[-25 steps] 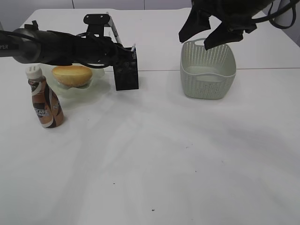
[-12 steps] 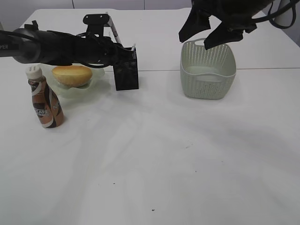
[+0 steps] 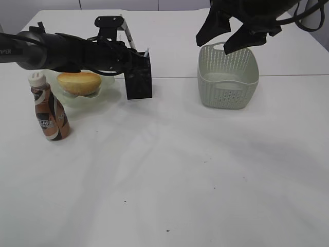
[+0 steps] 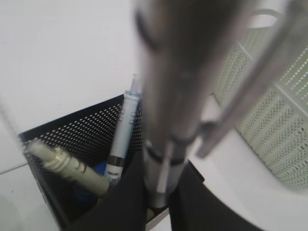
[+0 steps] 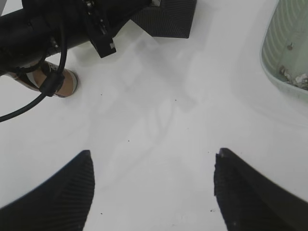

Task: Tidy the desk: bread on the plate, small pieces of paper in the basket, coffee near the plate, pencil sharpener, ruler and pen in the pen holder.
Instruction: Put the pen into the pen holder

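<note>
We see left gripper (image 4: 156,211) clamped on pen (image 4: 185,91) above pen holder (image 3: 139,77) | right gripper (image 3: 229,36) spread wide, right of holder

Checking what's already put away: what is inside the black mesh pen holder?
In the pen holder: a white pen, a grey pen and something blue low down. The left gripper's held pen covers the rest.

Dark speck (image 3: 167,230) in foreground; second speck (image 3: 124,201) up-left; grey panelled wall (image 3: 118,4) behind.
</note>
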`<move>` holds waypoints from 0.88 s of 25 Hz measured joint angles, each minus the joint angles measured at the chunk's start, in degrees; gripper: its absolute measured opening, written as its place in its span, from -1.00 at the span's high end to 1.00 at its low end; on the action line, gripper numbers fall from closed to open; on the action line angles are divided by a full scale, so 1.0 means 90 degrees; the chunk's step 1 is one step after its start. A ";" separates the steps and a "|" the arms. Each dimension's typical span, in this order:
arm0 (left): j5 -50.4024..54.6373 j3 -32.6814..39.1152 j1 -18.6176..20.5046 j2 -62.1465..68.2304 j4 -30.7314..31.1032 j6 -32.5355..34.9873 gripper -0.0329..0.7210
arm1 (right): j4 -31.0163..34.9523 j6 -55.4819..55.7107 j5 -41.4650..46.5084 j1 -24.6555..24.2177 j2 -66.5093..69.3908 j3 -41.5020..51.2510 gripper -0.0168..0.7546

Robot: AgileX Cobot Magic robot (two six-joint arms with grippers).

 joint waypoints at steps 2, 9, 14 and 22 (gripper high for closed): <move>0.0000 0.0000 0.0000 0.0000 0.0002 -0.0010 0.72 | 0.0000 0.0000 0.0000 0.0000 0.0000 0.0000 -0.51; 0.0000 0.0000 0.0000 0.0005 0.0013 -0.0024 0.72 | 0.0000 0.0000 -0.0006 0.0000 0.0000 0.0000 -0.51; 0.0000 0.0000 0.0000 0.0005 0.0013 -0.0024 0.71 | 0.0000 0.0000 -0.0006 0.0000 0.0000 0.0000 -0.51; -0.0036 0.0000 0.0000 0.0005 0.0013 -0.0024 0.70 | 0.0000 0.0000 -0.0030 0.0000 0.0000 0.0000 -0.51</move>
